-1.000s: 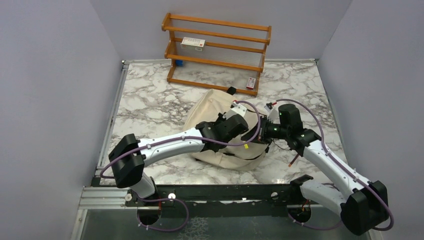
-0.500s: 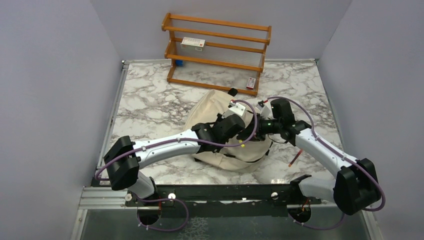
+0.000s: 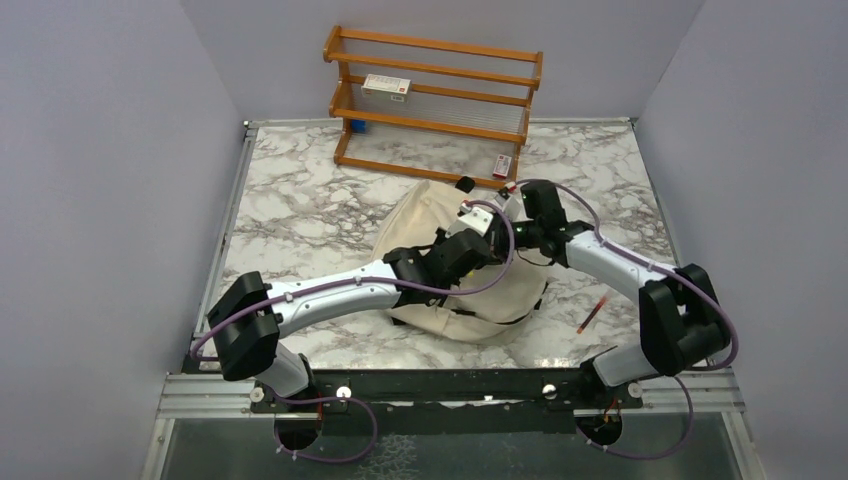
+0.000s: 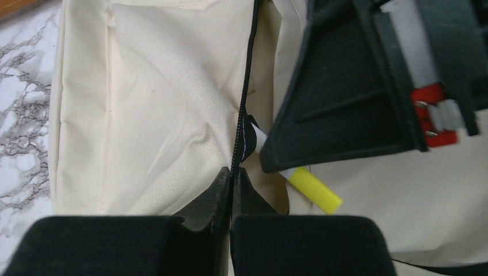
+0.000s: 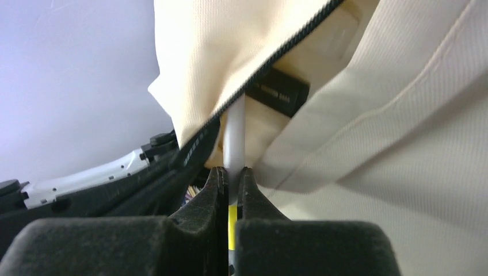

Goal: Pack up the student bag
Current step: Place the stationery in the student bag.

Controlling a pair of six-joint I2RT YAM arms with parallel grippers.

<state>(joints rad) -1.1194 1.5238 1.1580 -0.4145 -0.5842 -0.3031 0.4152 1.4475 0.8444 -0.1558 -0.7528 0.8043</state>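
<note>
Bag (image 3: pixel 415 215) lies mid-surface (image 3: pixel 300 215), in front of the rack (image 3: pixel 430 95). My left claw (image 4: pixel 232 183) is closed, pinching the bag's zipper edge (image 4: pixel 244 115). My right claw (image 5: pixel 232 181) is clamped on a white-and-yellow pen (image 5: pixel 233 138), whose far end sits at the bag's opening. A thin red stick (image 3: pixel 590 316) lies near the bag.

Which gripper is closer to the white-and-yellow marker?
Right. The right gripper is clamped on the marker at the student bag opening; the left gripper pinches the zipper edge just beside it.
</note>
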